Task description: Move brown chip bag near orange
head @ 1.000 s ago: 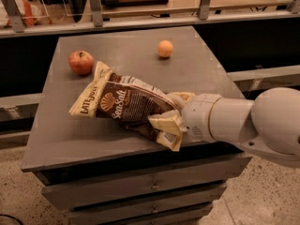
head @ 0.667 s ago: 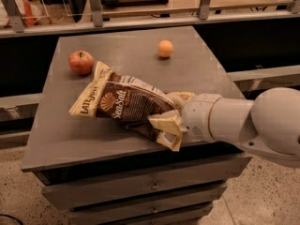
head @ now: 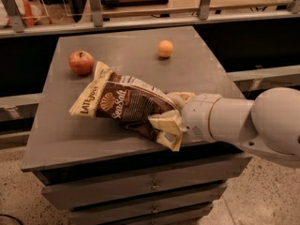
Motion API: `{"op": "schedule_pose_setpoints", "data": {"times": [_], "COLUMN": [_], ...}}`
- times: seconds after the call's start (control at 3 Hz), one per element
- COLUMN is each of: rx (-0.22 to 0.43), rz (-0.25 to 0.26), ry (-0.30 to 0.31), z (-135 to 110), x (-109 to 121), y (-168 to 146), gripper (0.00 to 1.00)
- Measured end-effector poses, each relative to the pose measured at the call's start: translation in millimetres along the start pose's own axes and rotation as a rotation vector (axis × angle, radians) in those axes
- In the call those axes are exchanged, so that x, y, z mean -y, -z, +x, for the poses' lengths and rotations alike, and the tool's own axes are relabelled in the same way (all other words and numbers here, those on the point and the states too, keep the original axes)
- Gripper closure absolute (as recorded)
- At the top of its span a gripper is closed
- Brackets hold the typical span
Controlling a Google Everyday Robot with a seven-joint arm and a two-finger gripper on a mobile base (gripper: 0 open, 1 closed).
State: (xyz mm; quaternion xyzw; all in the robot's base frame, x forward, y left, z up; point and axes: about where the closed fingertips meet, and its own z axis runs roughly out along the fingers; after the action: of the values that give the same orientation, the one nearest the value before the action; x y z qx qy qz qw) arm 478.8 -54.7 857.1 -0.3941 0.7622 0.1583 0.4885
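Note:
The brown chip bag (head: 124, 102) lies slanted across the front middle of the grey cabinet top (head: 126, 55), its left end towards the red apple. My gripper (head: 174, 117) reaches in from the right and is shut on the bag's crumpled right end, near the front edge. The bag's crumpled end hides most of the gripper. The orange (head: 165, 48) sits at the back right of the top, well apart from the bag.
A red apple (head: 81, 62) sits at the back left, just beyond the bag's top corner. The cabinet has drawers (head: 150, 186) below its front edge. A railing and shelves run behind the cabinet.

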Motion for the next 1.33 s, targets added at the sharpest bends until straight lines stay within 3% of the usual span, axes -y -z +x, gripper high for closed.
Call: {"op": "schedule_pose_setpoints", "data": {"times": [1.33], "rx": [0.0], "rz": [0.001], "ry": [0.0], "z": [-0.2], "x": [0.1], "y": [0.0], "gripper": [1.0]}}
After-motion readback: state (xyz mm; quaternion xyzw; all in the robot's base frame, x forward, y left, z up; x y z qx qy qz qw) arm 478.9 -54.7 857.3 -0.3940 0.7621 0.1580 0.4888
